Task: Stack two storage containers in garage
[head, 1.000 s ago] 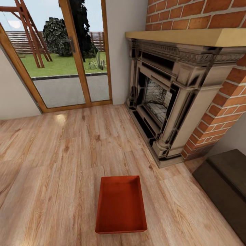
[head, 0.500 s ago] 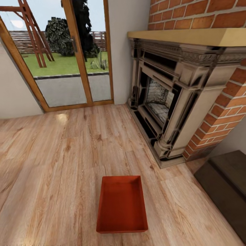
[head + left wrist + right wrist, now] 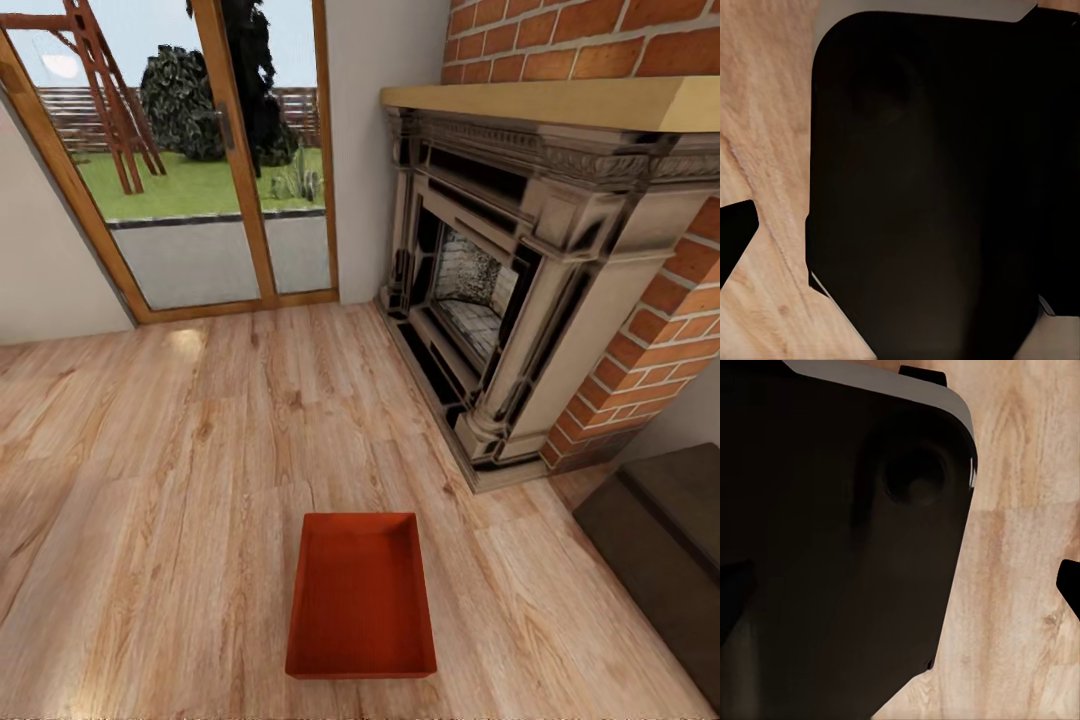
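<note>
Orange-red, one storage container (image 3: pixel 361 595) lies open-topped on the light wood-plank floor (image 3: pixel 180 480) at the lower centre of the head view. Farther off at right stands the brick fireplace (image 3: pixel 520 290), with a dark low cabinet (image 3: pixel 660 540) at the lower right; glass doors (image 3: pixel 200 170) fill the upper left. Both wrist views show dark housing over planks; I cannot tell either tool's state.

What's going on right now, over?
Grippers: state unreadable, dark robot body blocks both wrist cameras. One storage container empty, upright on living room wood floor, not held. Fireplace ahead right; path to container open.
</note>
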### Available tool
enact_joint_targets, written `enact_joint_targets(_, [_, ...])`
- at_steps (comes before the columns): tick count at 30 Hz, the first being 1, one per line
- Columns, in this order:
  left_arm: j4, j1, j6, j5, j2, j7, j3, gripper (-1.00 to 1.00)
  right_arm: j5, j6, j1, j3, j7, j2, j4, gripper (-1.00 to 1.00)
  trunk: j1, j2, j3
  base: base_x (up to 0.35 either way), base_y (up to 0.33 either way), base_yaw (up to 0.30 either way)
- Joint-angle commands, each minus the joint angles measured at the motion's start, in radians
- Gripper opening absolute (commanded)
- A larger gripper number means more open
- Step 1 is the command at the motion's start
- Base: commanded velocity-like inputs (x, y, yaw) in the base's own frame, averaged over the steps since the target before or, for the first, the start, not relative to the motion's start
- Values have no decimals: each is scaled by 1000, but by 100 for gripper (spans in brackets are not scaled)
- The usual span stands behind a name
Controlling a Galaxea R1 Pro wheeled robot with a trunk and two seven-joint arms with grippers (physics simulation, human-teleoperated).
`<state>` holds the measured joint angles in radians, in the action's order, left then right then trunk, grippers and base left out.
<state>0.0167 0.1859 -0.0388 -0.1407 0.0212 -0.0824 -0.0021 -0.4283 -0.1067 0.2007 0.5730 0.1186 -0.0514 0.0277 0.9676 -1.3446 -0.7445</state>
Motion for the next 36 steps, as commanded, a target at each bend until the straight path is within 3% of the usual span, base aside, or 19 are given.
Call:
enact_joint_targets(1, [-1,1,-3,-10,0,-5,-1,100,-9,-5,1,8,1,-1,3,100,0,0,-2,0,0,0])
enact_joint_targets(36, [-1,1,-3,-10,0,-5,-1,100,-9,-5,1,8,1,-1,3,100,0,0,-57,0,0,0])
